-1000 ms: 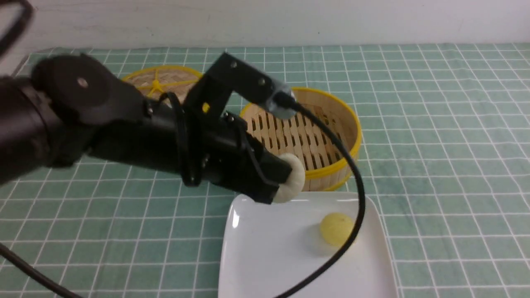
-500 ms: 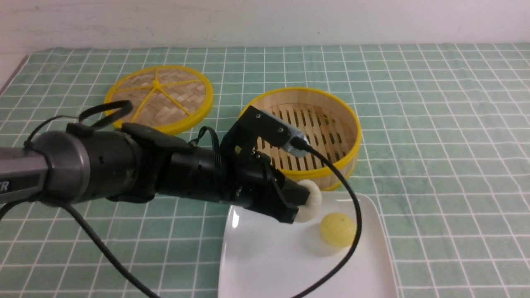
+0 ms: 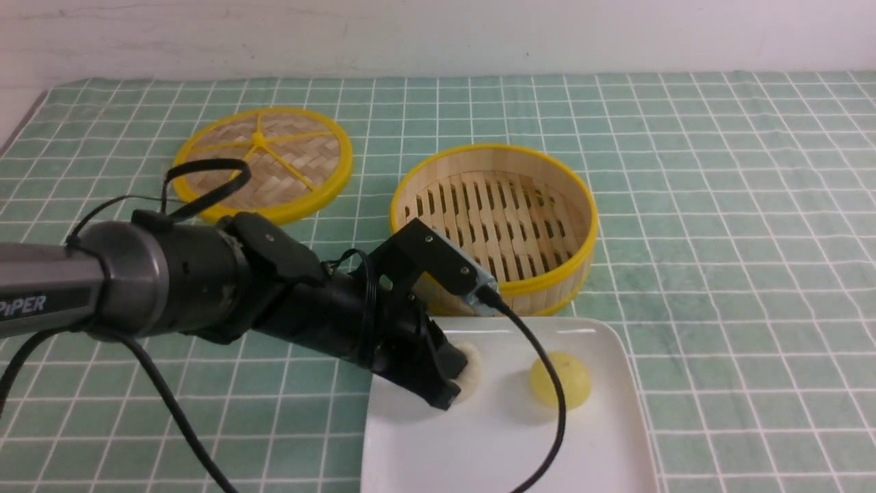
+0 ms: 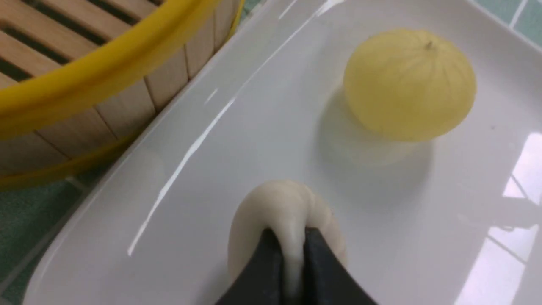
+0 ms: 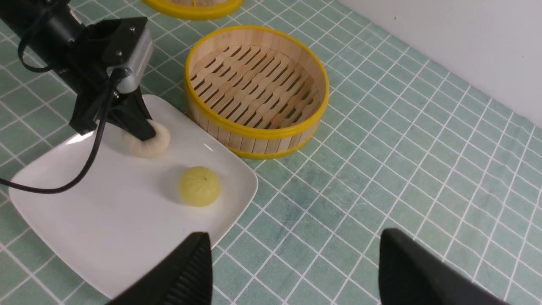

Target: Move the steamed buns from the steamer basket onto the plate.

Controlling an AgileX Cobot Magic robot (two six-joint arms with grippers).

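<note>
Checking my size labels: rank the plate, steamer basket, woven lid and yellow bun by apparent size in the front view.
1. plate, nearest the camera and cut off by the frame edge
2. steamer basket
3. woven lid, farther back
4. yellow bun, clearly smallest

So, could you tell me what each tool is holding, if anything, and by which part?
The left tool is shut on the white bun, pinching a fold of dough at its top. The right tool is open, holding nothing.
</note>
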